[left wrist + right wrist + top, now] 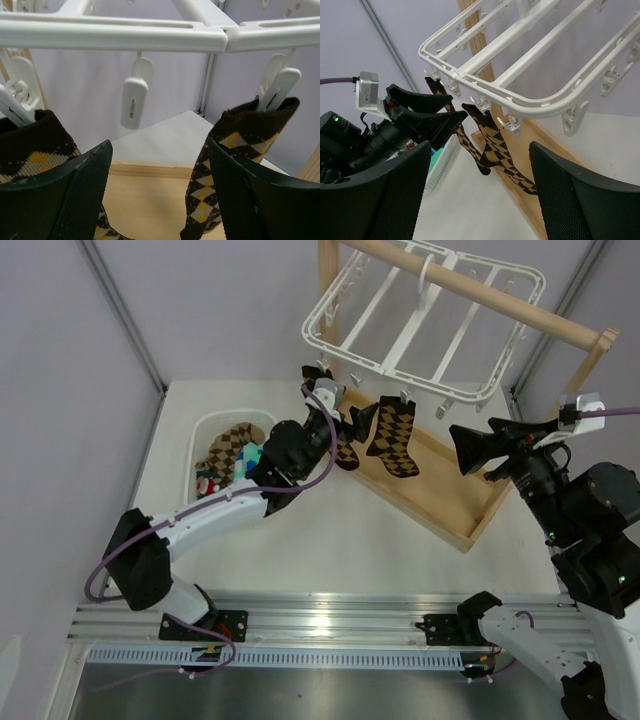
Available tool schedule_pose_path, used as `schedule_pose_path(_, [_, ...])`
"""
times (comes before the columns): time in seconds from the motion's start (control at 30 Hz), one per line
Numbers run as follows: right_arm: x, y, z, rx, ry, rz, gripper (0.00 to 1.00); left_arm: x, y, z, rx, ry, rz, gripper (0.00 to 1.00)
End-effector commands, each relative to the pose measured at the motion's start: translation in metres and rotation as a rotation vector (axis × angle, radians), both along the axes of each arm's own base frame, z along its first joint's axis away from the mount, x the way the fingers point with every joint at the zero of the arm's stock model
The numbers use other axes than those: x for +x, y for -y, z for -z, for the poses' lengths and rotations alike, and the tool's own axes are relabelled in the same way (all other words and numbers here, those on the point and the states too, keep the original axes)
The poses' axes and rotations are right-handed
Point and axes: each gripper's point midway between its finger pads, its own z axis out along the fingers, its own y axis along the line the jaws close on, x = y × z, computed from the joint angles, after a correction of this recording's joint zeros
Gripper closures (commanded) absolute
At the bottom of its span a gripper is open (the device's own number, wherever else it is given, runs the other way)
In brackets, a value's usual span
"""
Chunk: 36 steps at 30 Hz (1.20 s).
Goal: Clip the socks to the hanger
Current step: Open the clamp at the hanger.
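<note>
Left wrist, gripper (160,148) facing two clipped socks (235,150)

Hanger (110,35): white; clips (134,102) white. Hung socks (392,438): dark brown, tan-and-yellow argyle diamonds. Basket (193,452) near worktop's left edge: white. Inside: brown-tan argyle sock (230,445), teal fabric (251,456). Stand tray (450,510): light wood. Worktop (330,540): white.

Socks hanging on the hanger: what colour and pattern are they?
The socks are dark brown with tan-and-yellow argyle diamonds, clearest in the left wrist view.
</note>
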Motion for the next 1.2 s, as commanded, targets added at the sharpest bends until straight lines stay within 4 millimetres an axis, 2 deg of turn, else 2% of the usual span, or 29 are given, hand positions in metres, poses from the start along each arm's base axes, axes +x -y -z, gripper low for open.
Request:
schedule_pose_path(0.0, [-0.008, 0.0, -0.012, 0.001, 0.051, -0.018, 0.18, 0.009, -0.008, -0.047, -0.072, 0.113, -0.045, 0.2])
schedule_pose_path(0.07, [-0.009, 0.001, -0.013, -0.004, 0.058, -0.017, 0.18, 0.019, -0.009, -0.043, -0.068, 0.108, -0.062, 0.19])
schedule_pose_path(0.27, [-0.01, 0.001, -0.012, -0.017, 0.059, -0.01, 0.18, 0.033, -0.011, -0.055, -0.097, 0.134, -0.071, 0.21])
schedule_pose_path(0.4, [-0.009, 0.002, -0.011, -0.022, 0.061, -0.001, 0.18, 0.034, -0.009, -0.059, -0.106, 0.147, -0.049, 0.3])
schedule_pose_path(0.43, [-0.01, 0.002, -0.011, -0.023, 0.062, -0.002, 0.18, 0.033, -0.008, -0.059, -0.106, 0.15, -0.038, 0.37])
schedule_pose_path(0.5, [-0.011, 0.002, -0.013, -0.021, 0.068, -0.007, 0.18, 0.029, -0.004, -0.06, -0.097, 0.162, -0.006, 0.44])
schedule_pose_path(0.53, [-0.011, 0.002, -0.013, -0.02, 0.069, -0.005, 0.18, 0.028, -0.002, -0.06, -0.095, 0.162, 0.003, 0.54])
schedule_pose_path(0.63, [-0.013, -0.001, -0.016, -0.019, 0.075, -0.026, 0.18, 0.019, -0.003, -0.065, -0.122, 0.16, 0.037, 0.7])
schedule_pose_path(0.67, [-0.014, -0.002, -0.017, -0.021, 0.078, -0.035, 0.18, 0.017, -0.003, -0.061, -0.116, 0.155, 0.044, 0.72])
schedule_pose_path(0.8, [-0.017, -0.015, -0.023, -0.019, 0.084, -0.103, 0.18, 0.002, -0.004, -0.07, -0.125, 0.172, 0.094, 0.84])
schedule_pose_path(0.9, [-0.019, -0.029, -0.03, -0.018, 0.086, -0.174, 0.18, -0.009, -0.006, -0.075, -0.118, 0.171, 0.12, 0.88])
schedule_pose_path(1.17, [-0.015, -0.069, -0.048, -0.007, 0.063, -0.351, 0.19, -0.04, -0.003, -0.081, -0.073, 0.185, 0.22, 0.89])
